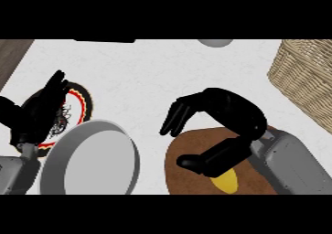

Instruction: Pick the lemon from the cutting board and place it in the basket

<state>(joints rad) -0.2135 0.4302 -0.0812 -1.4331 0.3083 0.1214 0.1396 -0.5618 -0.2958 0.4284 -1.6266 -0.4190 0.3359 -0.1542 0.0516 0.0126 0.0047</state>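
A yellow lemon (pixel 227 182) lies on the brown round cutting board (pixel 188 151) at the lower middle, partly hidden under my right hand (pixel 226 114). That hand hovers just above the board and the lemon, fingers bent downward and thumb stretched toward the left, with nothing held between them. The woven wicker basket (pixel 308 82) stands at the right edge, well to the right of the hand. My left hand (pixel 33 116) stays open at the left edge, fingers up, over a decorated plate.
A grey round bowl (pixel 94 160) sits at the lower left, beside the board. Behind it lies a red-and-black patterned plate (pixel 80 103). A grey object (pixel 216 42) shows at the top edge. Dark wood (pixel 6 59) borders the white counter at upper left.
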